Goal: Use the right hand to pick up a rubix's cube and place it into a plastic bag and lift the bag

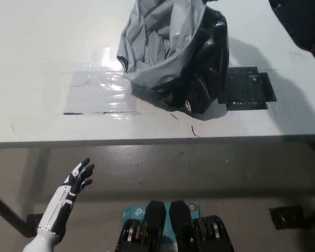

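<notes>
The left hand (80,177) was held in front of the table (37,63), fingers spread, empty. The bag (176,58) stood far ahead. The right hand's state couldn't be told.

The plastic bag (173,58) stands on the table (31,52), toward its far middle, with a flat transparent sheet (97,94) lying on the table just to its left and a flat square pad (247,89) lying on the table just to its right, both touching or nearly touching the bag's base. The left hand (80,177) is held in front of the table's near edge, at the lower left, well apart from the bag. Part of the right arm (304,26) shows at the upper right corner, to the right of the bag.
</notes>
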`<state>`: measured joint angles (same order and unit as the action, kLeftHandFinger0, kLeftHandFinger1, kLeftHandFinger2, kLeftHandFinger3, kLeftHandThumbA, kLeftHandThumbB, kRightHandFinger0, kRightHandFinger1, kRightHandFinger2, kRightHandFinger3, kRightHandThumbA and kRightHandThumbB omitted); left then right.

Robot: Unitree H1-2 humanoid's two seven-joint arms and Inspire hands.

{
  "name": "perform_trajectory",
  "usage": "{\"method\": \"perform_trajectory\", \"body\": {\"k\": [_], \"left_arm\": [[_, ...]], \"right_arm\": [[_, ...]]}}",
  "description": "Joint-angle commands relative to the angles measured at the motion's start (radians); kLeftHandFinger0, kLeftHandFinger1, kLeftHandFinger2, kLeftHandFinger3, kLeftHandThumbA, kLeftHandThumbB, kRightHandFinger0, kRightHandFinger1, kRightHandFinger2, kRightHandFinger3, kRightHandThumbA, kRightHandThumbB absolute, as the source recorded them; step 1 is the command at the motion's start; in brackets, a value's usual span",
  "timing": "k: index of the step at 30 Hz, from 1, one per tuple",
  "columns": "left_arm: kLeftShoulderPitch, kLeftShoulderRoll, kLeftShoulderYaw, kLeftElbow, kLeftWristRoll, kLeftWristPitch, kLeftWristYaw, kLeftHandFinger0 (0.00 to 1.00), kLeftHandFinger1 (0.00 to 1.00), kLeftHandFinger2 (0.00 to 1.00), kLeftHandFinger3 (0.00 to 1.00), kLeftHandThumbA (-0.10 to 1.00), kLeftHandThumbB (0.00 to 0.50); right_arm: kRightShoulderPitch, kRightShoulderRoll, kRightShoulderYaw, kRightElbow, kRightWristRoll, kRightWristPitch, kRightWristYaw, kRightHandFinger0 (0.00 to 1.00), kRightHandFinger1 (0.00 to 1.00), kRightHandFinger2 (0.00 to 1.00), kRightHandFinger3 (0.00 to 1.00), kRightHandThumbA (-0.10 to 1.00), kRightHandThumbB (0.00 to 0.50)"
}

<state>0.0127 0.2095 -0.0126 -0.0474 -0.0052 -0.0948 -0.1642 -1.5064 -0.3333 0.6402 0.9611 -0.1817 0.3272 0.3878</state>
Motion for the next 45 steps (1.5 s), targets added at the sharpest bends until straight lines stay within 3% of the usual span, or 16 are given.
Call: {"method": "perform_trajectory", "body": {"k": [1, 3, 11, 17, 19, 20, 21, 24, 28, 33, 35, 36, 37, 40, 41, 45], "left_arm": [[-0.001, 0.022, 0.006, -0.042, 0.003, 0.001, -0.007, 0.98, 1.00, 1.00, 1.00, 1.00, 0.112], [-0.016, 0.023, 0.006, -0.038, 0.003, 0.000, -0.008, 0.98, 1.00, 1.00, 1.00, 1.00, 0.110], [-0.115, 0.032, 0.016, -0.010, -0.007, 0.003, -0.010, 1.00, 1.00, 1.00, 1.00, 1.00, 0.103], [-0.181, 0.028, 0.020, 0.005, -0.009, 0.008, -0.004, 1.00, 1.00, 1.00, 1.00, 1.00, 0.111], [-0.212, 0.027, 0.025, 0.017, -0.018, 0.003, -0.003, 1.00, 1.00, 1.00, 1.00, 1.00, 0.106], [-0.219, 0.027, 0.026, 0.020, -0.020, 0.000, -0.003, 1.00, 1.00, 1.00, 1.00, 1.00, 0.106], [-0.230, 0.026, 0.031, 0.029, -0.028, -0.009, -0.002, 1.00, 1.00, 1.00, 1.00, 1.00, 0.117], [-0.249, 0.028, 0.038, 0.046, -0.035, -0.016, 0.000, 1.00, 1.00, 1.00, 1.00, 1.00, 0.133], [-0.279, 0.029, 0.043, 0.063, -0.036, -0.011, 0.004, 1.00, 1.00, 1.00, 1.00, 1.00, 0.155], [-0.290, 0.032, 0.046, 0.067, -0.039, 0.001, 0.003, 1.00, 1.00, 1.00, 1.00, 1.00, 0.175], [-0.296, 0.037, 0.047, 0.076, -0.048, -0.003, -0.006, 1.00, 1.00, 1.00, 1.00, 1.00, 0.179], [-0.296, 0.037, 0.047, 0.077, -0.048, -0.003, -0.006, 1.00, 1.00, 1.00, 1.00, 1.00, 0.180], [-0.296, 0.038, 0.049, 0.077, -0.050, 0.001, -0.006, 1.00, 1.00, 1.00, 1.00, 1.00, 0.196], [-0.292, 0.038, 0.051, 0.084, -0.054, 0.001, -0.008, 1.00, 1.00, 1.00, 1.00, 1.00, 0.198], [-0.289, 0.037, 0.052, 0.088, -0.056, -0.005, -0.010, 1.00, 1.00, 1.00, 1.00, 1.00, 0.199], [-0.267, 0.029, 0.051, 0.089, -0.050, -0.013, -0.007, 1.00, 1.00, 1.00, 1.00, 1.00, 0.199]], "right_arm": [[-0.084, -0.205, -0.013, -0.410, -0.114, 0.039, 0.152, 1.00, 1.00, 1.00, 1.00, 0.91, 0.263], [-0.046, -0.255, -0.080, -0.549, -0.124, 0.093, 0.088, 1.00, 1.00, 1.00, 1.00, 1.00, 0.315], [0.131, -0.404, -0.443, -1.039, -0.031, 0.110, -0.047, 1.00, 1.00, 1.00, 1.00, 1.00, 0.281], [0.285, -0.453, -0.659, -1.319, 0.047, 0.103, -0.058, 1.00, 1.00, 1.00, 1.00, 1.00, 0.250], [0.406, -0.446, -0.820, -1.541, 0.092, 0.139, -0.069, 1.00, 1.00, 1.00, 1.00, 0.98, 0.230], [0.422, -0.442, -0.845, -1.572, 0.104, 0.143, -0.071, 1.00, 1.00, 1.00, 1.00, 1.00, 0.346], [0.464, -0.439, -0.893, -1.639, 0.133, 0.143, -0.077, 1.00, 1.00, 1.00, 1.00, 1.00, 0.248], [0.569, -0.440, -0.983, -1.784, 0.181, 0.143, -0.106, 1.00, 1.00, 1.00, 1.00, 1.00, 0.210], [0.727, -0.359, -1.062, -1.911, 0.250, 0.107, -0.198, 1.00, 1.00, 1.00, 1.00, 1.00, 0.239], [0.954, -0.223, -1.020, -1.911, 0.316, -0.107, -0.298, 1.00, 1.00, 1.00, 1.00, 0.94, 0.246], [1.123, -0.075, -0.925, -1.911, 0.304, -0.175, -0.319, 1.00, 1.00, 1.00, 1.00, 1.00, 0.310], [1.146, -0.051, -0.911, -1.911, 0.309, -0.173, -0.319, 1.00, 1.00, 1.00, 1.00, 1.00, 0.296], [1.207, 0.017, -0.870, -1.887, 0.322, -0.162, -0.312, 1.00, 1.00, 1.00, 1.00, 1.00, 0.362], [1.284, 0.103, -0.798, -1.779, 0.249, -0.242, -0.294, 1.00, 1.00, 1.00, 1.00, 1.00, 0.304], [1.290, 0.128, -0.772, -1.694, 0.219, -0.286, -0.283, 1.00, 1.00, 1.00, 1.00, 1.00, 0.335], [1.299, 0.160, -0.755, -1.565, 0.209, -0.335, -0.241, 1.00, 1.00, 1.00, 1.00, 1.00, 0.343]]}}
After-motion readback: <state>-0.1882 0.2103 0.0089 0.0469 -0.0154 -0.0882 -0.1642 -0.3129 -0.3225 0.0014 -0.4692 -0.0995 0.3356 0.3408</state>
